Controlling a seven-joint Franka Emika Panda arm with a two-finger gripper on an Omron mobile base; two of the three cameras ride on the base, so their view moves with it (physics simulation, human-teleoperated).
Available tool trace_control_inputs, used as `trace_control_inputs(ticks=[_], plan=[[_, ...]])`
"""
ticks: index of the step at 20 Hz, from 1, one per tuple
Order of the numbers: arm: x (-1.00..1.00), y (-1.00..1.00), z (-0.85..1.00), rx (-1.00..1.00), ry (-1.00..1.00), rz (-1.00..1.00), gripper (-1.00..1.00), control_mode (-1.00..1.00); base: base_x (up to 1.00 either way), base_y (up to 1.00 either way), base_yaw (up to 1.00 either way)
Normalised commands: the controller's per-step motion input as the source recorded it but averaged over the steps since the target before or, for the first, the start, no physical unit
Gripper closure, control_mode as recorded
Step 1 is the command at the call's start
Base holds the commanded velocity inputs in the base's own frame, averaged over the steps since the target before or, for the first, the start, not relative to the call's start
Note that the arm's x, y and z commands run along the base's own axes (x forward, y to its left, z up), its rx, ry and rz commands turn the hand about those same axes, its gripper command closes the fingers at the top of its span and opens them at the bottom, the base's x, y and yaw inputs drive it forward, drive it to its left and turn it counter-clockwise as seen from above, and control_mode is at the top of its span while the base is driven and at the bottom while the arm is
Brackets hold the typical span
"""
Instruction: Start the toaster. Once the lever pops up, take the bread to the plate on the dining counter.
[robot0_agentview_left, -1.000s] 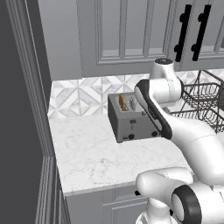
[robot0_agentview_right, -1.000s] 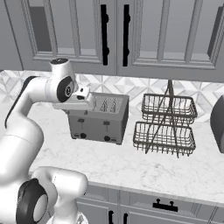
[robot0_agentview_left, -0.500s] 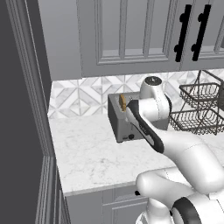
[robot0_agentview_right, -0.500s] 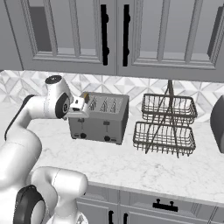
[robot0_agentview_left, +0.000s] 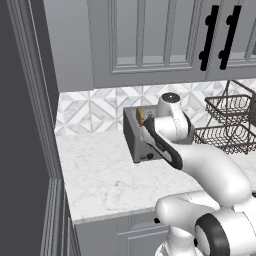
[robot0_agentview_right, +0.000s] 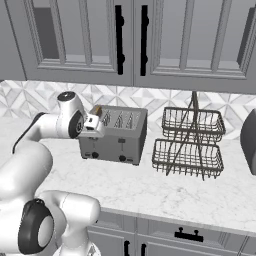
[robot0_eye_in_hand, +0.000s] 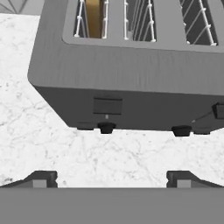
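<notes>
- The toaster (robot0_eye_in_hand: 131, 83) is seen just ahead of the pincer (robot0_eye_in_hand: 111, 179), front face toward it; four slots are open on its top.
- The bread (robot0_eye_in_hand: 94, 17) is held in the slot at the far left of the hand view, sunk between the wire guides; the other slots are seen without slices.
- A lever (robot0_eye_in_hand: 107, 106) is set on the front face straight ahead of the pincer, above a round knob (robot0_eye_in_hand: 106, 127).
- The pincer is spread wide and nothing is gripped; its fingertips (robot0_eye_in_hand: 41, 179) are kept clear of the toaster.
- The arm (robot0_agentview_right: 60, 125) is bent low in front of the toaster's left end.
- A white marble worktop (robot0_agentview_right: 200, 195) lies beneath; a two-tier wire basket (robot0_agentview_right: 190, 142) stands beyond the toaster's right, under grey cabinets (robot0_agentview_right: 165, 40).
</notes>
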Motion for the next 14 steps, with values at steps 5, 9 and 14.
trace_control_inputs(ticks=[5,9,14], plan=[[0.23,0.01,-0.17,0.03,0.00,0.00,-1.00,-1.00,0.00,0.00,0.00],[0.35,0.00,-0.23,0.00,0.00,0.00,-1.00,-1.00,0.00,0.00,0.00],[0.23,0.00,-0.18,0.00,-0.02,0.00,-1.00,-1.00,0.00,0.00,0.00]])
